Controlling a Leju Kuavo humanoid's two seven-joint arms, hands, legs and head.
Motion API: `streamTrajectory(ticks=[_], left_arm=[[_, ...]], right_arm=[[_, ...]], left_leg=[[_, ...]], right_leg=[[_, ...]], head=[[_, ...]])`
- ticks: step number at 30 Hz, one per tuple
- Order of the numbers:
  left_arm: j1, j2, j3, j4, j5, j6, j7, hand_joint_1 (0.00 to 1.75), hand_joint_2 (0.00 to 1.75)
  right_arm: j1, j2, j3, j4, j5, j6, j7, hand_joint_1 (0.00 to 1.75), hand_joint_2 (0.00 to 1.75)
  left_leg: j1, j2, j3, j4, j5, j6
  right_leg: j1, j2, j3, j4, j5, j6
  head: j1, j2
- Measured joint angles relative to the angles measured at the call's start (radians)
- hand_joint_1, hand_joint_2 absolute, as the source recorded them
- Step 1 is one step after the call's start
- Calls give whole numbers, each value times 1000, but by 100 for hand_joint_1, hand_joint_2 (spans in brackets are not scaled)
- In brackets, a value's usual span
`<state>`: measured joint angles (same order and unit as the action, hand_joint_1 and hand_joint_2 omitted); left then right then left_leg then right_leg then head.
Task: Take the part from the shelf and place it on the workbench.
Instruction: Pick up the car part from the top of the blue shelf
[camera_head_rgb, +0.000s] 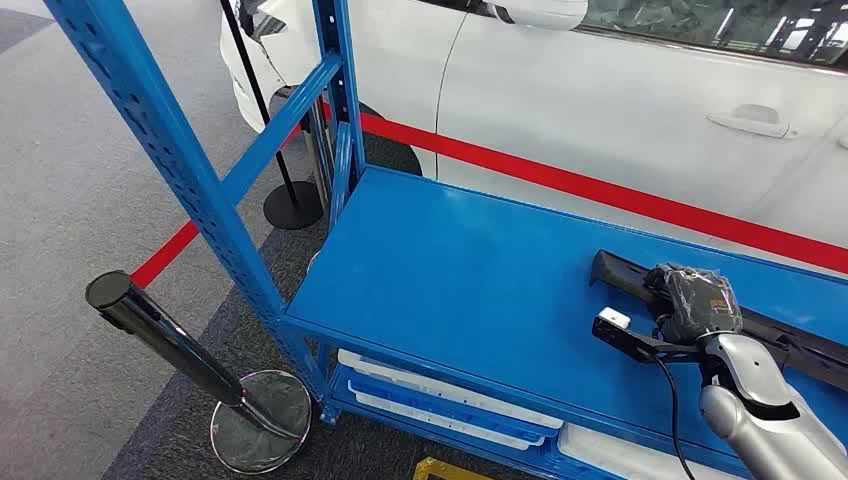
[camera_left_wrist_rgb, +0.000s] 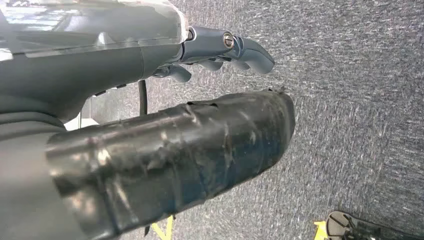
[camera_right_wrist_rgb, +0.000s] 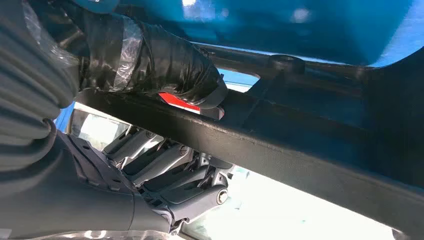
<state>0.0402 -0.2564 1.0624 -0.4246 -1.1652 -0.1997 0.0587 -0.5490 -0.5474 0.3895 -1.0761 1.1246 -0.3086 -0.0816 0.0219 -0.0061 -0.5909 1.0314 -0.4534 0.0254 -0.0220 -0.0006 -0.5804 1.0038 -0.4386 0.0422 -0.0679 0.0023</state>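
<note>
On the blue shelf (camera_head_rgb: 450, 270), toward its right end, lies the long black part (camera_head_rgb: 800, 345). My right hand (camera_head_rgb: 695, 300) grips it: the taped thumb (camera_right_wrist_rgb: 165, 65) presses one face, the grey fingers (camera_right_wrist_rgb: 170, 170) wrap the opposite side. Behind the shelf, a white car (camera_head_rgb: 640, 90) and red barrier tape (camera_head_rgb: 600, 190). My left hand (camera_left_wrist_rgb: 165, 125) hangs over grey carpet (camera_left_wrist_rgb: 350, 100), fingers spread, holding nothing.

Light: bright and even in the head view; soft shadows.
Glare: white blown out beyond the right hand (camera_right_wrist_rgb: 150, 165).
Blur: shelf (camera_right_wrist_rgb: 280, 25) past its thumb was soft.
</note>
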Motion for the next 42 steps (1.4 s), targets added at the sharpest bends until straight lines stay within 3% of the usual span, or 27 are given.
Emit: streamTrajectory(ticks=[9,13,21,27,31,33,36,37,38,39,41,42], left_arm=[[0,0,4,0,-7,-2,-8,0,0],[0,0,8,0,-8,-2,-8,0,175],[0,-2,22,-5,-27,-1,-12,0,175],[-1,-6,38,-14,-67,0,-21,0,175],[-3,-20,54,-32,-82,3,-9,0,175],[-4,-29,61,-39,-89,-2,-6,0,175],[-5,-39,71,-48,-102,-10,-4,0,175],[-5,-40,74,-50,-108,-12,-3,0,175],[-5,-42,77,-52,-114,-14,-3,0,175],[-5,-43,80,-54,-120,-16,-3,0,175],[-6,-47,86,-58,-131,-17,-4,0,175],[-6,-48,89,-60,-135,-17,-4,0,175]], right_arm=[[0,-5,0,-2,-15,3,6,175,175],[1,-10,0,-3,-19,3,7,175,175],[6,-13,-6,-21,-38,-15,-3,175,175],[71,-21,-41,-143,-106,-119,-69,175,175],[123,-20,-96,-282,-157,-131,-106,175,175],[144,-21,-120,-335,-168,-128,-125,175,175],[178,-20,-151,-390,-172,-131,-144,175,175],[190,-19,-158,-401,-174,-132,-149,175,175],[200,-19,-165,-412,-177,-132,-154,175,175],[208,-19,-171,-423,-179,-133,-158,175,175],[218,-19,-187,-443,-181,-135,-168,175,175],[222,-19,-195,-453,-181,-138,-173,175,175]], left_leg=[[0,0,0,0,0,0],[0,0,0,0,0,0],[0,0,0,0,0,0],[-2,0,-1,2,-2,0],[-4,0,4,-10,11,16],[1,4,10,-33,27,24],[3,6,0,-38,38,26],[3,6,-5,-35,39,25],[5,6,-10,-31,41,22],[7,5,-16,-24,42,19],[10,4,-31,-7,42,6],[10,3,-37,1,42,-2]], right_leg=[[0,0,0,0,0,0],[0,0,0,0,0,0],[0,0,0,0,0,0],[-1,1,-1,-1,1,1],[-6,0,3,-8,5,14],[-7,1,-13,37,-36,15],[-10,2,-87,225,-141,20],[-12,1,-101,264,-153,23],[-15,1,-96,266,-146,26],[-19,1,-69,223,-121,29],[-23,2,4,90,-71,33],[-22,5,26,43,-57,29]], head=[[0,0],[0,0],[0,0],[0,0],[-1,0],[0,0],[1,0],[1,0],[1,0],[1,0],[1,0],[1,0]])
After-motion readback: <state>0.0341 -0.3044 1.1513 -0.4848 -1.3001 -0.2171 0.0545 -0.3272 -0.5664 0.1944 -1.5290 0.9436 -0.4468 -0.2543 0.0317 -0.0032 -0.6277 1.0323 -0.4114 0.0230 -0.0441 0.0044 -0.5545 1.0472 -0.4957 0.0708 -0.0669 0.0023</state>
